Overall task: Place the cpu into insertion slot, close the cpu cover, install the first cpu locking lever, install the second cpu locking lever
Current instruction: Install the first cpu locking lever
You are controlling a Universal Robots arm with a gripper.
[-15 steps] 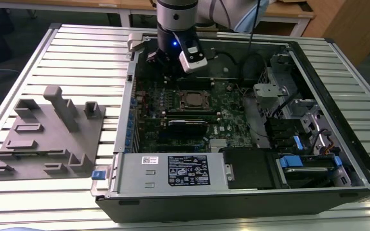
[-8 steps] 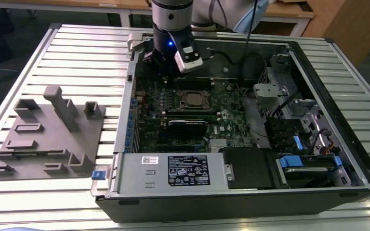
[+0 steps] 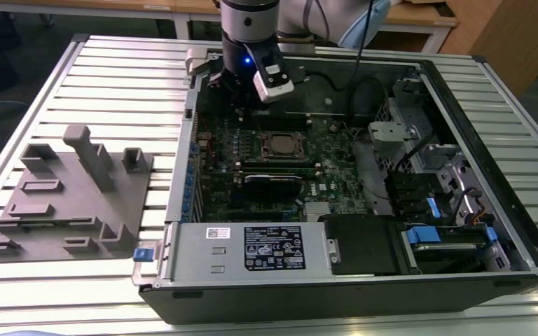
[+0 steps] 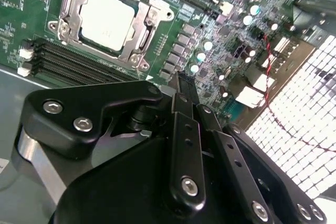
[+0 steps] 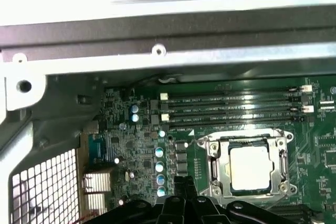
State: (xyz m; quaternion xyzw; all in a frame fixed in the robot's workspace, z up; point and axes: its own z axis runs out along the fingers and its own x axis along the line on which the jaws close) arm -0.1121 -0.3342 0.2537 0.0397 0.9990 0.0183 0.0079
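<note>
The cpu [image 4: 107, 19] lies in the insertion slot [image 5: 247, 143], cpu cover [image 4: 140, 34] down around it. The gripper [image 4: 181, 80] hangs close beside, fingers pinched together, holding nothing.

Small square cpu [image 4: 107, 19] just beyond the matt black jaws: dull silver-grey metal top. Thin cpu cover [image 4: 70, 4] frame's shinier metal.

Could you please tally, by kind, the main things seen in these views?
cpu: 1
cpu cover: 1
gripper: 1
computer case: 1
grey fixture tray: 1
Total: 5
</note>
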